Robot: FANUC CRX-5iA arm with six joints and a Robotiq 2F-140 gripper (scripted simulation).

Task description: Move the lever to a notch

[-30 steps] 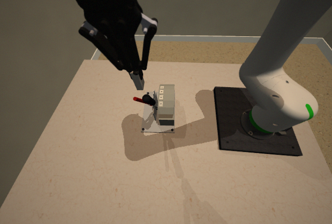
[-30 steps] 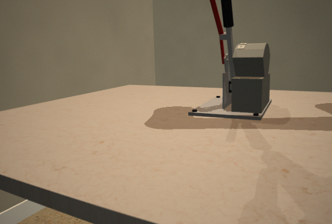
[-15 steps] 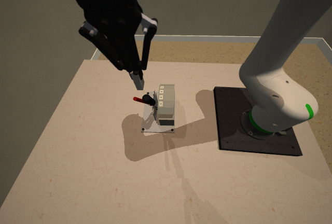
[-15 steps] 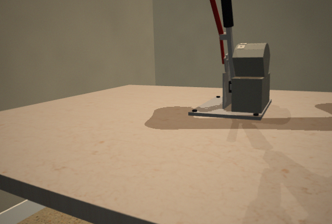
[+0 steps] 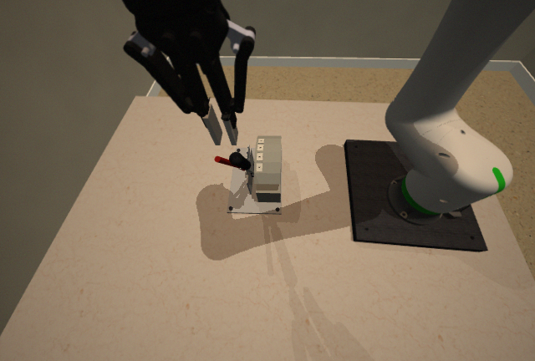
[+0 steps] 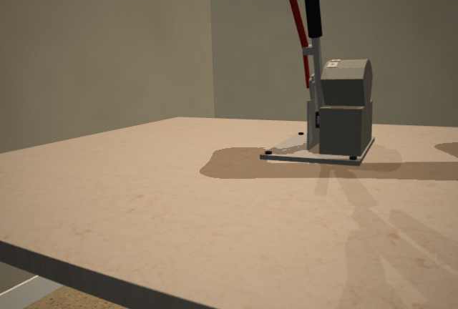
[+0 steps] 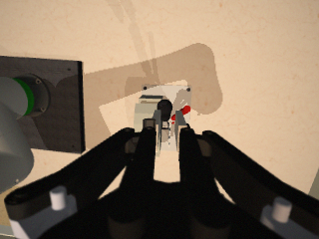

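One red bar [image 6: 295, 21] near-upright; leaning from handle [image 6: 310, 2].

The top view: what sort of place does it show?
Probably a robot test cell, not a home or shop. A white arm is bolted to a black base plate on a beige table; a lever unit stands on it; the walls are bare.
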